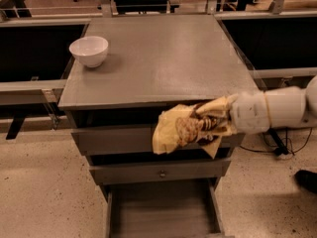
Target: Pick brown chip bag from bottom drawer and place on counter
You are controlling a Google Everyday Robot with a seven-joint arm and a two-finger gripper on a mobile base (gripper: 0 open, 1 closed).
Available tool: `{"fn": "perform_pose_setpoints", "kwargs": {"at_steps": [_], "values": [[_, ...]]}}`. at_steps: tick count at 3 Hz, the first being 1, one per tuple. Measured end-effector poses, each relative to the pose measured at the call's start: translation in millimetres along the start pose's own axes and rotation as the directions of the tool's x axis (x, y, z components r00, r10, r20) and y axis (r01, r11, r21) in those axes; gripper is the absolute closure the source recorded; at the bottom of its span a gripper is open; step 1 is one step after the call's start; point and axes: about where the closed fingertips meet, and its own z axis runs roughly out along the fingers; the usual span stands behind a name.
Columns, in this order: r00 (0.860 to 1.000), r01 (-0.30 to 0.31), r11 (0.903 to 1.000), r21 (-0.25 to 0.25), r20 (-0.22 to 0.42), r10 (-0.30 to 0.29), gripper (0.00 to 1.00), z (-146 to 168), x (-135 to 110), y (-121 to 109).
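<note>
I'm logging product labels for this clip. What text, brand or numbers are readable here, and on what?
The brown chip bag: print shows, too blurred to read.
The white bowl and the counter: no text seen.
The gripper holds the bag in front of the top drawer, just below the counter's edge.

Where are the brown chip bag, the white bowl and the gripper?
brown chip bag [181,130], camera view, its crumpled middle.
white bowl [89,51], camera view, its outer wall.
gripper [222,119], camera view, where it clamps the bag's right end.
</note>
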Motion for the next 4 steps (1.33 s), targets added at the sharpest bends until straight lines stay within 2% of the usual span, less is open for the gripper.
{"fn": "perform_pose_setpoints", "kwargs": {"at_steps": [1, 2, 3, 4], "values": [[0.997, 0.06, 0.998, 0.021, -0.039, -0.059, 1.0, -27.8, -18.3, -67.8], [0.992, 0.071, 0.9973, 0.019, -0.102, -0.069, 1.0, -43.4, -15.9, -122.5], [0.971, -0.007, 1.0, 0.005, -0.24, 0.008, 1.0, -43.9, 2.5, -147.9], [0.925, -0.092, 0.9924, 0.082, -0.361, 0.116, 1.0, -21.3, 40.2, -170.9]]}}
